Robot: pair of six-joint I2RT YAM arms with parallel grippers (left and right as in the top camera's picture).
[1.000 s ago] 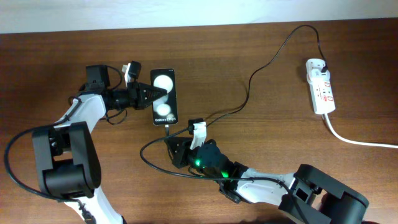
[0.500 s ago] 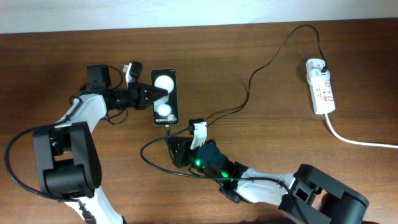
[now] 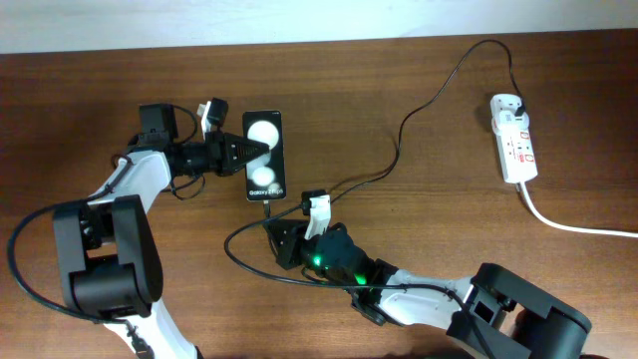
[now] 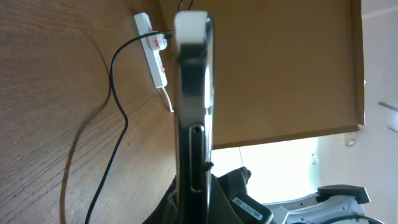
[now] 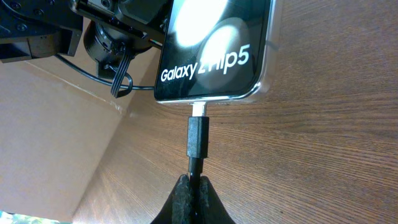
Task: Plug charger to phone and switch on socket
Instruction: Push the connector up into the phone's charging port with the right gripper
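The black phone (image 3: 264, 155) is held up above the wooden table with its screen lit; the right wrist view shows it (image 5: 214, 50) reading "Galaxy Z Flip5". My left gripper (image 3: 239, 152) is shut on the phone's left edge; the left wrist view shows the phone edge-on (image 4: 193, 112) between the fingers (image 4: 198, 208). My right gripper (image 3: 279, 229) is shut on the thin black charger cable (image 5: 196, 163) just behind its connector (image 5: 198, 134). The connector's metal tip meets the phone's bottom port. The cable (image 3: 401, 135) runs to the white socket (image 3: 514, 150) at the right, where its plug sits.
The socket's thick white cord (image 3: 573, 225) runs off to the right edge. The right wrist camera's cable loops (image 3: 239, 254) above the table near my right arm. A white wall borders the table's far edge. The socket also shows in the left wrist view (image 4: 152, 50).
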